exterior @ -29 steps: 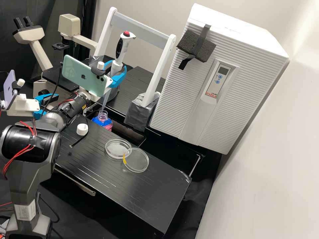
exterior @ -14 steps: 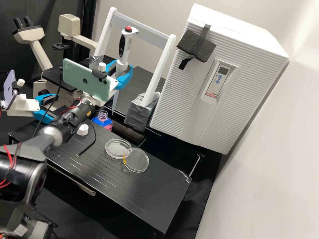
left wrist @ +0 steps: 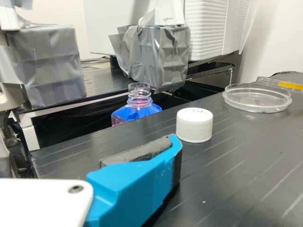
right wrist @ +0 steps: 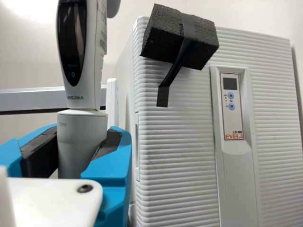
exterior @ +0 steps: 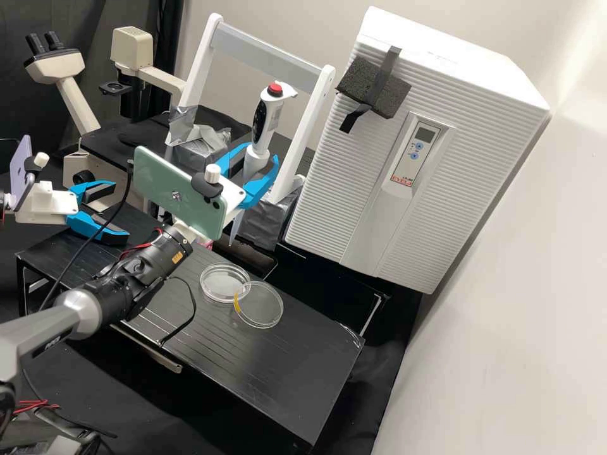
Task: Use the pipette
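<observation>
Carried up and to the right since a second ago: the slim white pipette with a red button (exterior: 262, 123).

Behind the long black slatted bench (exterior: 284, 366) stands a tall white ribbed cabinet (exterior: 442, 145). The right gripper (exterior: 253, 183) clamps the pipette's lower barrel upright (blue pads press both sides in the right wrist view), its tip hanging near the bench's back edge beside a grey-taped post foot (exterior: 265, 212). The left gripper (exterior: 117, 212) sits low at the bench's left end, fingers parted, holding nothing. Two clear round dishes (exterior: 225, 282) lie mid-bench, rims touching. A small clear bottle of pink liquid (left wrist: 137, 106) with a blue wrap stands just behind the bench edge, with a white round cap (left wrist: 194, 124) on the bench near it.
</observation>
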Robot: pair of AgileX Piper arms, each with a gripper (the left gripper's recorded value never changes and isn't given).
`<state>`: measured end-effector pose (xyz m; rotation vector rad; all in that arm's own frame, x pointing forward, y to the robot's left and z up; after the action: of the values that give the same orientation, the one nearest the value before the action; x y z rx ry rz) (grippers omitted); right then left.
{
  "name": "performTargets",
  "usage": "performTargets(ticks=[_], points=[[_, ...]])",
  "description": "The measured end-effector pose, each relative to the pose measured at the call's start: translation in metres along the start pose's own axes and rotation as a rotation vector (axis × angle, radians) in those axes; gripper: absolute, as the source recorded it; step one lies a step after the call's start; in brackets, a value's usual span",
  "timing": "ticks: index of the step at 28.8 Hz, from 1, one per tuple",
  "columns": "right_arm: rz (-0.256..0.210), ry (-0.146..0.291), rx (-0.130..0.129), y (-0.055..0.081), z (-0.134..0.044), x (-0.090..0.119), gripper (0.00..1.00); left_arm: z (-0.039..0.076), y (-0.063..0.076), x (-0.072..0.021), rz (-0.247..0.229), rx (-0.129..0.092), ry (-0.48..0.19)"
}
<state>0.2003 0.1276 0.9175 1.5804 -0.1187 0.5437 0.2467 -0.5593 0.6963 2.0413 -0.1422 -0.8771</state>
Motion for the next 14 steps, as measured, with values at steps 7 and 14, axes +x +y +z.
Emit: performTargets(ticks=[7,14], points=[[-0.055,-0.008,-0.053,-0.005,0.008,-0.008,0.00,0.001,0.000,0.0000,0.002,0.008,-0.012],[-0.082,-0.040,-0.067,-0.009,0.015,-0.014,0.00,0.001,0.000,0.0002,0.003,0.008,-0.012]])
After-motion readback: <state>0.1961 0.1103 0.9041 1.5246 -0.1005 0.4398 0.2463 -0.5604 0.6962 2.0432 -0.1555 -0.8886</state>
